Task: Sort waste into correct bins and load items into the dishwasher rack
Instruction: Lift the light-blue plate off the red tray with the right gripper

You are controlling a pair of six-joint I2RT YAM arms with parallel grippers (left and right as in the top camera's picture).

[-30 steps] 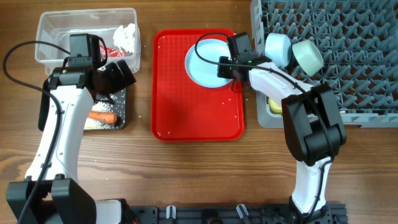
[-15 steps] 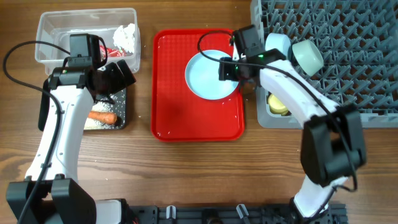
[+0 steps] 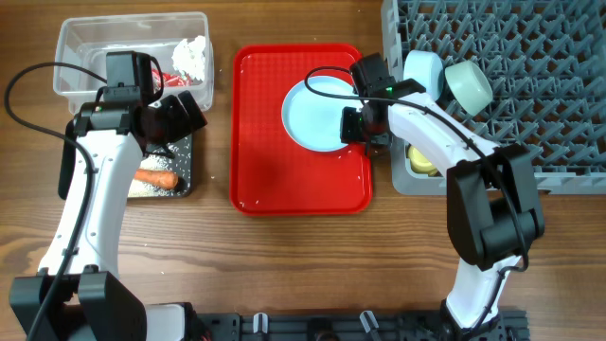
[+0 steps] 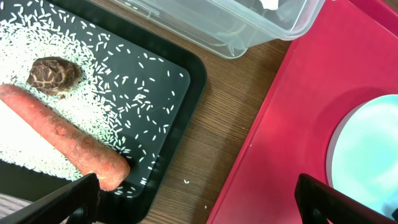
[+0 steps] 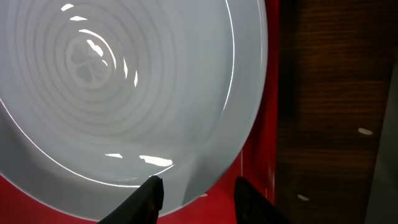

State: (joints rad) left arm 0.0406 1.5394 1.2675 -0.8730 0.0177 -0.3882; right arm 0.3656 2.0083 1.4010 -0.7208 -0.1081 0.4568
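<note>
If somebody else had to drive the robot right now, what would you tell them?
Left hand: open, empty, hovering by the black tray.
Right hand: open, fingers either side of the plate rim, not gripping.
Done: tissue and wrapper in the clear tub; carrot, rice and brown lump in the black tray; white bowl, green bowl and yellow cup in the rack.
Left: the plate sits on the red tray and needs racking. No spoon in view.

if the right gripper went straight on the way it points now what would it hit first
Probably the rim of the pale blue plate, which sits between the right gripper's open fingers in the wrist view. The red tray lies just beyond that edge; depth is unclear.
</note>
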